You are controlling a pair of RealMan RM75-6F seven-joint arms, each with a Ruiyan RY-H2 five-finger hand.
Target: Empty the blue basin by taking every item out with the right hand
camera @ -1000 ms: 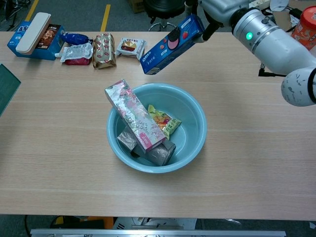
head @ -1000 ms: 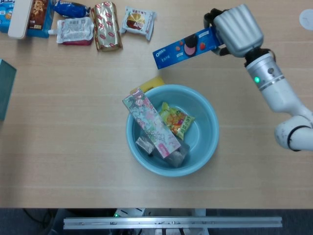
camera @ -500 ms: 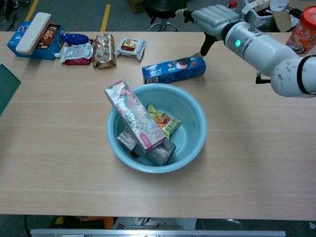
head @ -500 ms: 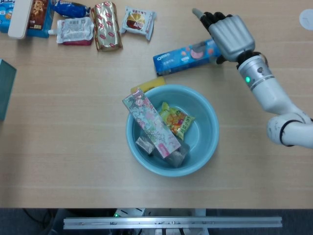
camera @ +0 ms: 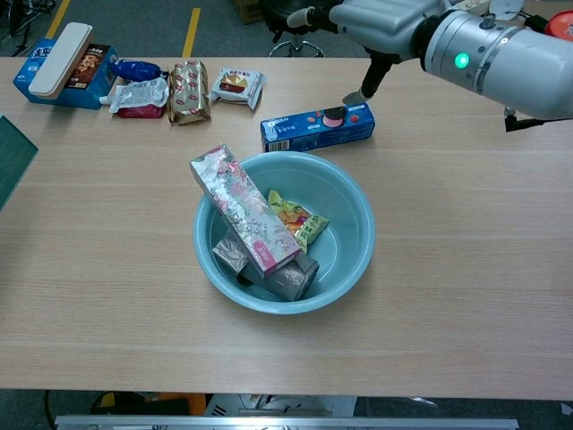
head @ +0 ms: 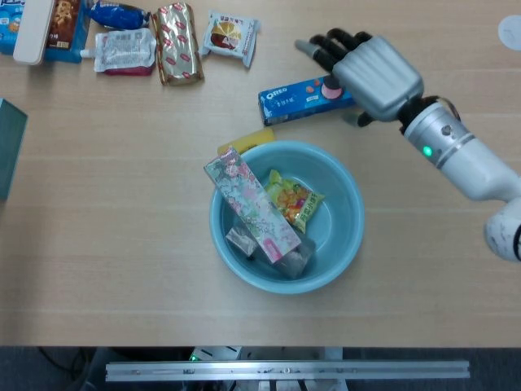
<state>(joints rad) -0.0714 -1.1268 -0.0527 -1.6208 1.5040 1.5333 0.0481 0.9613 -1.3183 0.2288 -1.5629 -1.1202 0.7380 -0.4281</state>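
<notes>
The blue basin (head: 346, 236) (camera: 351, 193) sits mid-table. Inside it a pink floral box (head: 251, 204) (camera: 243, 209) leans on the left rim, a yellow-green snack packet (head: 294, 199) (camera: 296, 219) lies beside it, and silver-grey packs (head: 295, 259) (camera: 291, 277) sit at the bottom. A blue Oreo box (head: 303, 98) (camera: 317, 128) lies flat on the table just behind the basin. My right hand (head: 370, 72) (camera: 380, 20) hovers over the box's right end, fingers spread, holding nothing. A yellow item (head: 254, 138) peeks out behind the basin rim. My left hand is out of sight.
Snacks line the back left edge: a gold pack (head: 179, 42) (camera: 188, 90), a white pouch (head: 124, 50), a small cake packet (head: 229, 36) (camera: 235, 86), a blue box with a white case (head: 37, 31) (camera: 55, 54). A dark green object (head: 10, 147) (camera: 12, 154) lies at the left edge.
My right hand carried the Oreo box down, laid it flat on the table behind the basin, released it and has lifted with fingers spread.
</notes>
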